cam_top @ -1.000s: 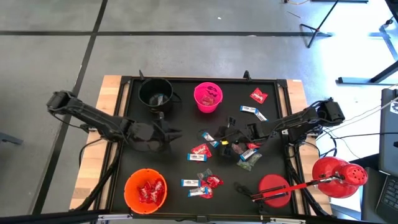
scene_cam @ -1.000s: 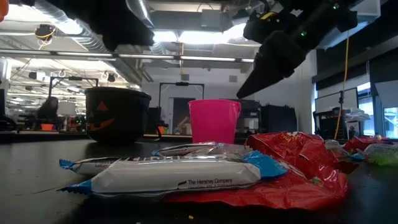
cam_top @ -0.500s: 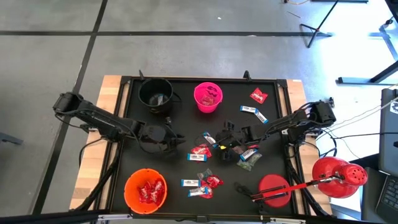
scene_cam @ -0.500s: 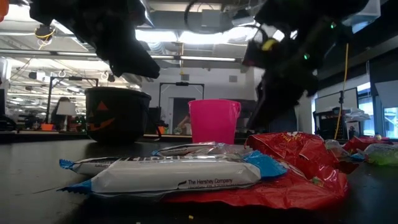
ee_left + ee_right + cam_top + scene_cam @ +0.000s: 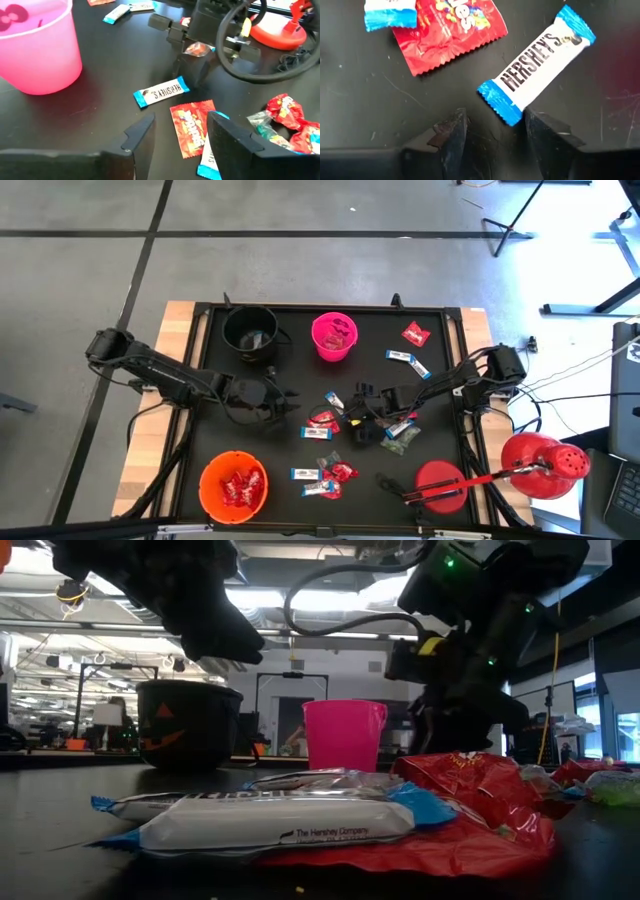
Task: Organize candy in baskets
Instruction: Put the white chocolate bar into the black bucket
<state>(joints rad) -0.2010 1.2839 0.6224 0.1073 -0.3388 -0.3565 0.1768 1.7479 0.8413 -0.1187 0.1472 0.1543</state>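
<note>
Closest to you, at the counter's (image 5: 200, 380) front edge, the orange basket (image 5: 234, 487) is sitting with red packets inside it. Beside it, loose candy is lying in a small cluster: two blue-and-white bars (image 5: 305, 474) and red packets (image 5: 342, 472) near the front middle. To the right, a red disc (image 5: 440, 483) and a large red domed object (image 5: 545, 463) are resting by the counter's corner.

Moving inward, your left claw (image 5: 288, 402) is hovering over the counter's middle-left with its fingers (image 5: 141, 137) spread and nothing between them; a red Skittles packet (image 5: 192, 126) is lying just ahead of it, with a Hershey's bar (image 5: 161, 92) a little farther on. Your right claw (image 5: 352, 406) is reaching in from the right toward that same bar; its fingers (image 5: 451, 131) are spread just above the counter, with the bar's near end lying between and just ahead of them, not pinched. The same red packet (image 5: 447, 30) is lying beside that bar. More candy is scattered under and beside the right arm, including a greenish wrapper (image 5: 395, 443).

Farther back, three more pieces are lying apart at the right: two blue-and-white bars (image 5: 400, 357) and a red packet (image 5: 416, 334). At the far edge, the pink basket (image 5: 334, 336) is standing upright, and the black basket (image 5: 250, 331) with its handle is standing near it on the left.
</note>
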